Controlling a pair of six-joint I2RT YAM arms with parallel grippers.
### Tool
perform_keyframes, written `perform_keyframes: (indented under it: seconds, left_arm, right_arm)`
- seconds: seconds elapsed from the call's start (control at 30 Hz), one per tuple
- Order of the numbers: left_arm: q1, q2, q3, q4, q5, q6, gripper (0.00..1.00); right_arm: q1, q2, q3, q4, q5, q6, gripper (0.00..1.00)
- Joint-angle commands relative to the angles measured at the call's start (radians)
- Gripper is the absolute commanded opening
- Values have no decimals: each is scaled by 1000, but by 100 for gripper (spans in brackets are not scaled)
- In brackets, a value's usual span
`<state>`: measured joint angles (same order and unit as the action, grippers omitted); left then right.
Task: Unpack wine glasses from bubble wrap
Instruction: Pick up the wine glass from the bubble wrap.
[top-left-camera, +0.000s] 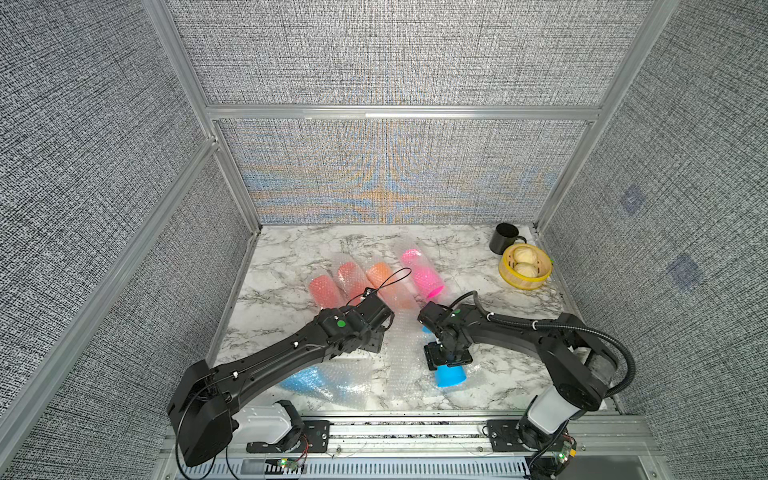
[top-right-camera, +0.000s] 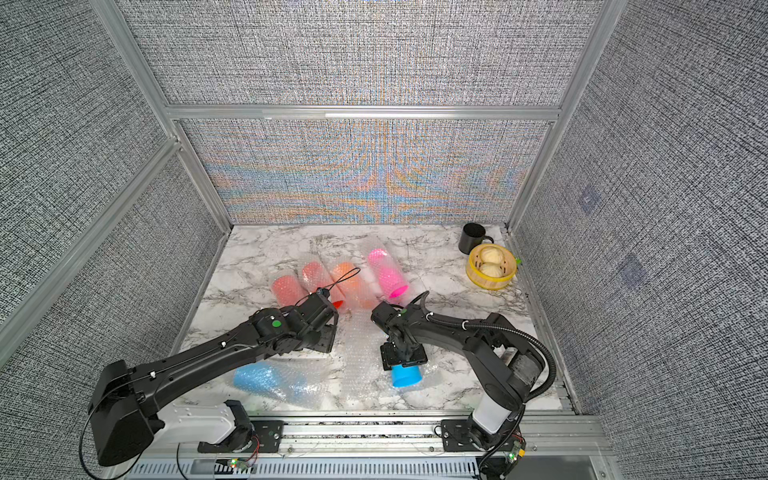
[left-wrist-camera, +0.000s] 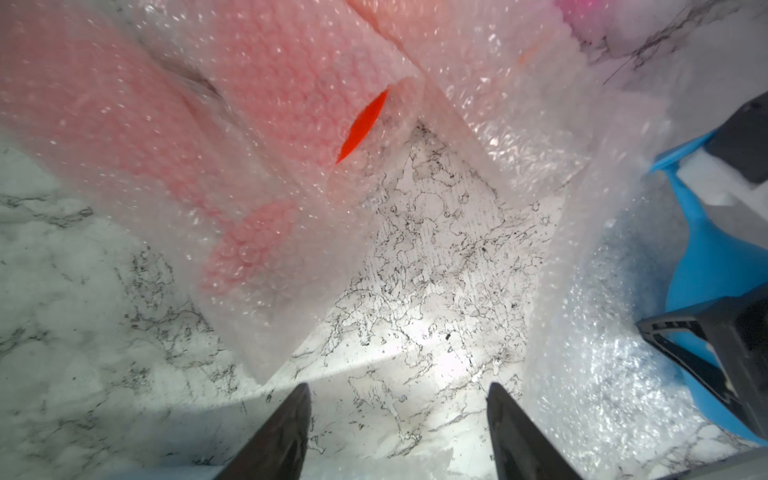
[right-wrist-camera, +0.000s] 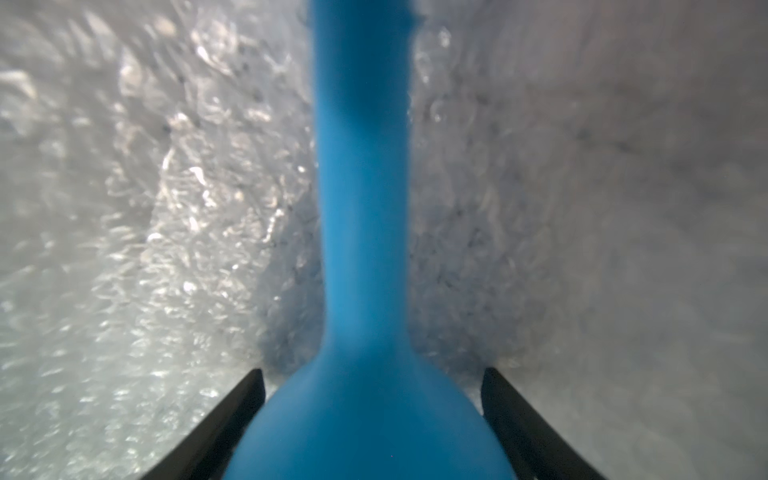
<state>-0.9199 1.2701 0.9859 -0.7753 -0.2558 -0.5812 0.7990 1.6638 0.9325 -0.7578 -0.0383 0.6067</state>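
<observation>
The marbled tabletop (top-left-camera: 478, 257) carries six bubble wrap sheets: five rolled round wine glasses, and one open sheet (top-left-camera: 405, 353) near the front edge. Six wine glasses lie here: red glass (top-left-camera: 326, 291), second red glass (top-left-camera: 351, 276), orange glass (top-left-camera: 382, 276) and pink glass (top-left-camera: 422, 272) wrapped mid-tabletop, wrapped blue glass (top-left-camera: 303, 380) front-left, bare blue glass (top-left-camera: 451, 376) on the open sheet. The right gripper (right-wrist-camera: 373, 376) straddles the bare bowl, and whether it pinches is unclear. The left gripper (left-wrist-camera: 399, 390) gapes empty, just short of the red glasses.

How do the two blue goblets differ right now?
The bare blue goblet shows vivid colour; the wrapped blue goblet looks pale inside bubble wrap. The bare one sits between the fingers of the right gripper; the wrapped one lies untouched. Both are blue, lying down.
</observation>
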Motion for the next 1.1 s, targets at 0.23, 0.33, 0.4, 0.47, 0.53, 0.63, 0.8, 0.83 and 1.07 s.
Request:
perform_keyframes:
  seconds: [0.23, 0.33, 0.4, 0.47, 0.53, 0.63, 0.8, 0.83, 1.07]
  left_arm:
    - [2, -47, 112, -45, 38, 119, 66]
    - [2, -52, 119, 8, 86, 169, 66]
    - [3, -56, 128, 39, 115, 220, 66]
    - [3, -67, 124, 84, 120, 298, 66]
    - [0, -81, 97, 162, 136, 415, 66]
    - [1, -117, 27, 324, 197, 558, 66]
    - [2, -183, -80, 563, 349, 661, 66]
    - [2, -193, -98, 598, 374, 675, 66]
    - [3, -163, -116, 695, 237, 691, 64]
  right_arm:
    - [-16, -135, 53, -22, -93, -18, 37]
    - [-24, -185, 85, -40, -135, -34, 37]
    - [-37, -224, 96, -41, -216, -54, 37]
    - [-48, -260, 104, -40, -315, -77, 37]
    - [-50, -302, 111, -32, -400, -97, 38]
    - [-52, -347, 122, -27, -503, -110, 38]
    - [-52, -382, 126, -25, -572, -102, 38]
    - [-51, -384, 127, -22, -585, -100, 38]
    - [-50, -404, 114, 14, -649, -84, 38]
